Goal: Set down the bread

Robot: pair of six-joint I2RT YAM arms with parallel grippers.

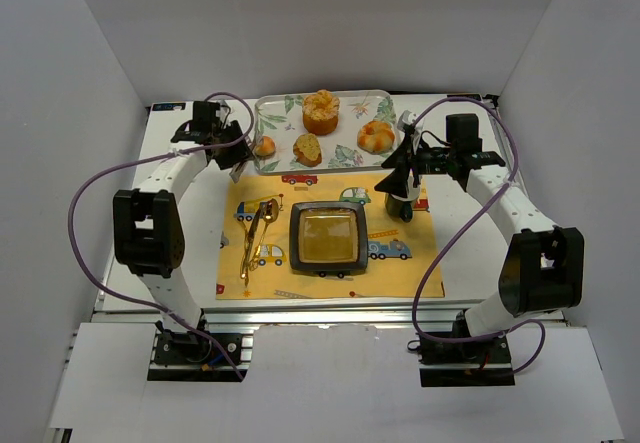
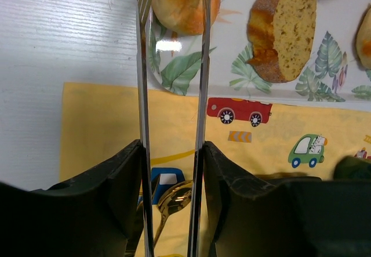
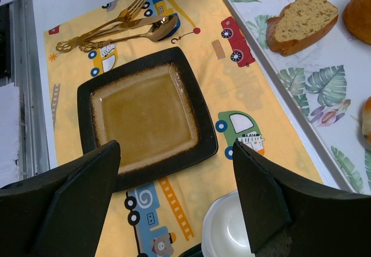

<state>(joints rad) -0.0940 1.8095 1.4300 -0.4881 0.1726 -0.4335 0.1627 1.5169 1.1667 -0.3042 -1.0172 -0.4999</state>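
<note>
Steel tongs (image 2: pixel 142 112) run forward from the left tool (image 2: pixel 172 152), whose dark fingers (image 2: pixel 116 181) press on the outside of both arms, clenched on them. The tong tips reach over a small round roll (image 2: pixel 185 2) at the left end of the leaf-print tray (image 2: pixel 333 13), which rests on the white surface (image 2: pixel 58 31). Whether the tips pinch the roll I cannot tell. A cut bread slice (image 2: pixel 284 31) lies just beside the roll on the same tray. Near the tray, a yellow car-print placemat (image 3: pixel 232 89) carries a square brown plate (image 3: pixel 87 103), with gold cutlery (image 3: pixel 116 28) to the plate's left. The right tool (image 3: pixel 174 152) hangs released, jaws wide apart, over the placemat beside a white cup (image 3: pixel 229 231).
</note>
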